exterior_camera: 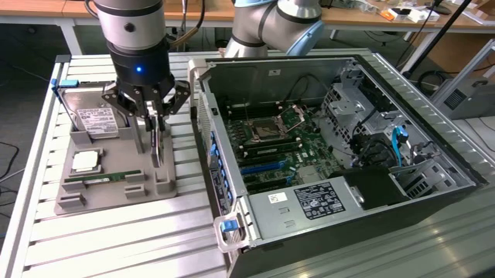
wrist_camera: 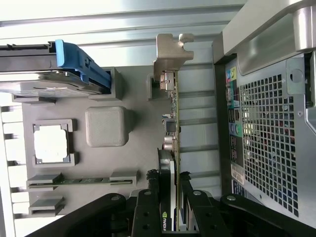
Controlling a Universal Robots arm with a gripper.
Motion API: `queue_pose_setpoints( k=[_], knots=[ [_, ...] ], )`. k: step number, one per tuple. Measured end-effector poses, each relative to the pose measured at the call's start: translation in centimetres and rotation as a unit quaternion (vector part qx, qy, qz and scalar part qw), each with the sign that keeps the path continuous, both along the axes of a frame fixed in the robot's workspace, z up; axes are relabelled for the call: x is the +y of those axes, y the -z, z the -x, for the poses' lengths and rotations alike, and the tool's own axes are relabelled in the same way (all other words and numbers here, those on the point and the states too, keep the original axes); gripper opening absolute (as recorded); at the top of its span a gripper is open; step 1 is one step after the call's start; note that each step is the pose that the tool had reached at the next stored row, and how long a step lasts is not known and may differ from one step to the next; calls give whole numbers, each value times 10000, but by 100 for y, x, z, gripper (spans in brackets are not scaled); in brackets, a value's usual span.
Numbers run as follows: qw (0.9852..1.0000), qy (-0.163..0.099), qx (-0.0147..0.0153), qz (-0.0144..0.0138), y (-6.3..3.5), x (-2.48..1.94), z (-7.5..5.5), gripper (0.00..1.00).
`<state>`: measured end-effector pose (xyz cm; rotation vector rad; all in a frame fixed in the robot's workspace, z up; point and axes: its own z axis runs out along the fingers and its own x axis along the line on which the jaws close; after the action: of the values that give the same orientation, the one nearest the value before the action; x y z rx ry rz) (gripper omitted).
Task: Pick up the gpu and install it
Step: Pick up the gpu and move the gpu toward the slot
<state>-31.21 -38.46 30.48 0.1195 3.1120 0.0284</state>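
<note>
While a robot arm [exterior_camera: 135, 35] hangs over a slatted metal worktop [exterior_camera: 116, 243], its tool [exterior_camera: 157, 128] is clenched on the gpu [exterior_camera: 159, 149], one dark finger pressed against each face of the thin card. The gpu stands on its long edge, upright, over the grey tray [exterior_camera: 116, 194] that sits on the worktop at the exterior view's left. Whether its lower edge rests in the tray's slotted blocks or hangs just clear of them cannot be told.

From the wrist view, the tool [wrist_camera: 168, 192] grips the gpu [wrist_camera: 173, 133] at one end, near a small green logo, and the fingers [wrist_camera: 148, 202] bracket the board on both sides. At the card's far end, a silvery metal bracket [wrist_camera: 170, 52] juts beyond the tray's edge.

Other parts share the tray. A hard drive [exterior_camera: 97, 119] with a white label stands upright at the back, a blue clip on its corner. Nearer the front, a square processor chip [exterior_camera: 85, 162] lies in its frame, with a slim green memory stick [exterior_camera: 104, 178] standing on its long edge in its own holder beside it.

Just beside the tray, at the exterior view's right, a dark computer case [exterior_camera: 371, 243] lies on its side with the cover off. Its motherboard [exterior_camera: 270, 145] faces up, and a boxy silver power supply [exterior_camera: 309, 202] sits at the near end. Seen from the wrist, the case's perforated rear grille [wrist_camera: 269, 133] runs alongside the gpu, apart from it.
</note>
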Motion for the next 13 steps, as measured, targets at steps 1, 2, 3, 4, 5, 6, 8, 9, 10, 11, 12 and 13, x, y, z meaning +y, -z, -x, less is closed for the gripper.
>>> queue_pose_setpoints(
  k=[1, 2, 3, 4, 5, 6, 8, 9, 10, 11, 12, 13],
  knots=[
    [10000, 0, 0, 0, -2, 0, 0, 27],
    [10000, 0, 0, 0, -6, 0, 0, 27],
    [10000, 0, 0, 0, -9, 0, 0, 27],
    [10000, 0, 0, 0, -12, 0, 0, 27],
    [10000, 0, 0, 0, -14, 0, 0, 27],
    [10000, 0, 0, 0, -17, 0, 0, 27],
    [10000, 0, 0, 0, -21, 0, 0, 27],
    [10000, 0, 0, 0, -23, 0, 0, 27],
    [10000, 0, 0, 0, -30, 0, 0, 27],
    [10000, 0, 0, 0, -36, 0, 0, 27],
    [10000, 0, 0, 0, -38, 0, 0, 27],
    [10000, 0, 0, 0, -41, 0, 0, 27]
  ],
)
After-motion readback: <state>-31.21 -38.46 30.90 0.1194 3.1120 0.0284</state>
